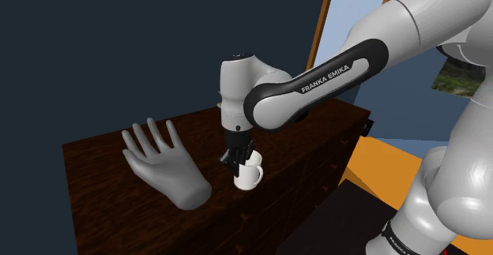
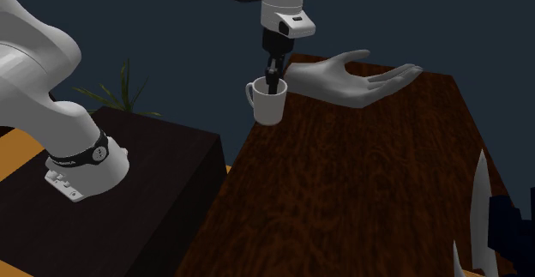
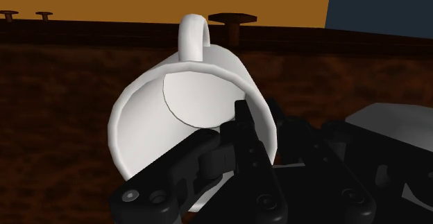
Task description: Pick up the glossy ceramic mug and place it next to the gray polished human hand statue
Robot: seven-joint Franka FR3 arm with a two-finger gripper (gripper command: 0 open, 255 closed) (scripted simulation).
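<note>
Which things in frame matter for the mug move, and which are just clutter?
In the job:
white mug
gripper, clasping the mug's rim
gray hand statue

Just lying about:
pale pointed blades
leafy plant

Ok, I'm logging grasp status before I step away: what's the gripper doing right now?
Gripper: shut on the white mug, clasping its rim with one finger inside and one outside.
</note>
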